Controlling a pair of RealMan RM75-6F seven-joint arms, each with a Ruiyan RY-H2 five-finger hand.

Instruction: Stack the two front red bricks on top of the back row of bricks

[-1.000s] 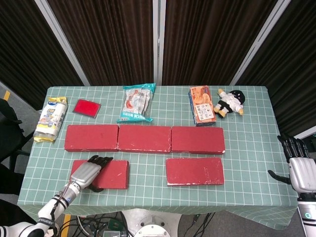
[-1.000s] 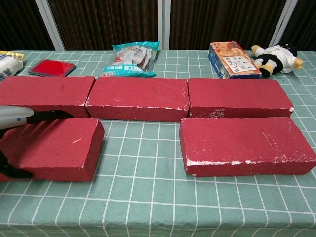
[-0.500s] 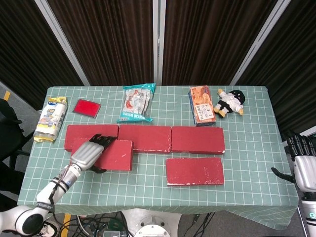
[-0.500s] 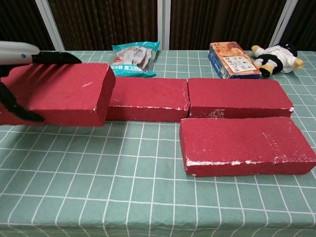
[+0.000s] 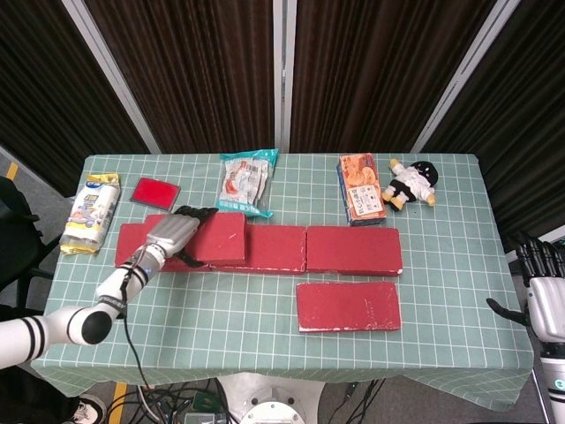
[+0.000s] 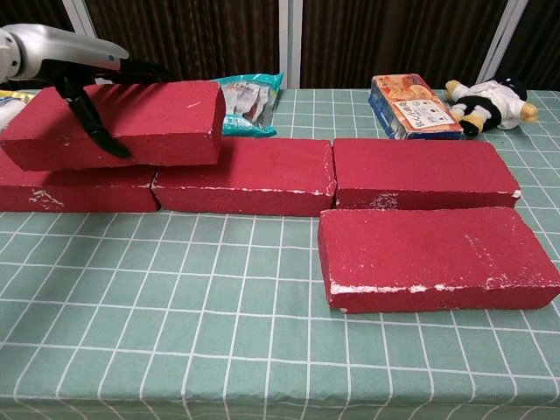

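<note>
Over back row's left end | left hand [image 5: 172,233] clamps front red brick [image 6: 122,122] | seemingly overhanging the seam: square it, lower flat | right hand [image 5: 545,296] idle, fingers apart

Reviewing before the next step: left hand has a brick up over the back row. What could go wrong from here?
1. The held brick spans the seam between the back row's left brick and middle brick, set toward the row's back; released there, it might rock or tip.
2. The left hand grips only around the middle, so the brick could twist.
3. The snack bag lies just behind; pushing further could nudge it.
</note>
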